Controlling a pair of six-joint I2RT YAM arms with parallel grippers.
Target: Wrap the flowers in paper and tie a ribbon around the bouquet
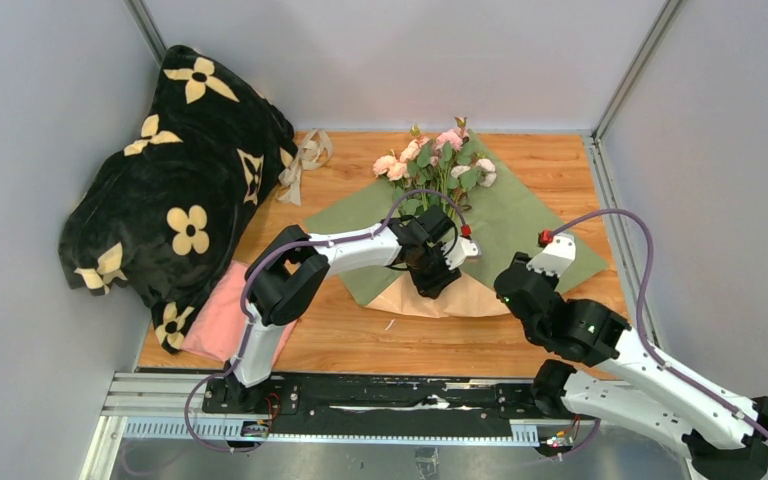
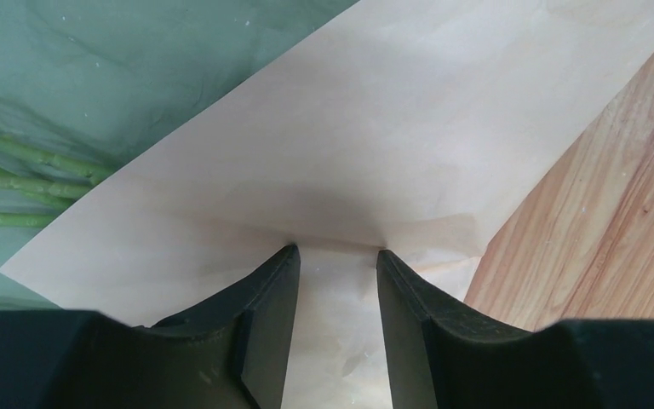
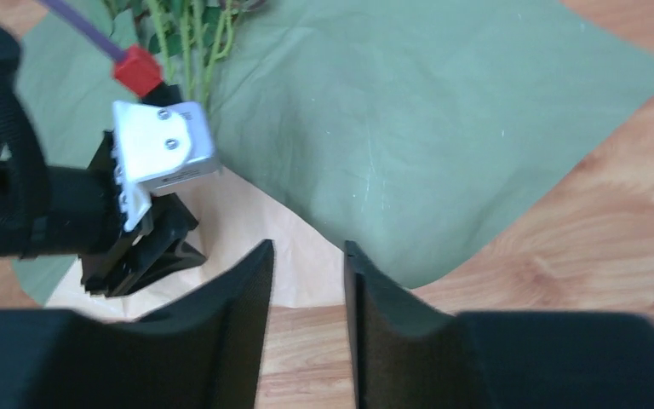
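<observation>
The paper (image 1: 535, 225) lies olive side up on the table (image 1: 360, 340), its near corner folded over to show peach. The flowers (image 1: 438, 160) rest on it, blooms at the far end, lower stems hidden beneath the left arm (image 1: 350, 250). The left gripper (image 2: 336, 250) stands spread on the peach flap. Its tips seem to touch a crease, though a pinch cannot be confirmed. The right gripper (image 3: 306, 247) hovers spread and empty over the flap's edge. The ribbon (image 1: 305, 160) lies crumpled beside the black blanket (image 1: 180, 200).
</observation>
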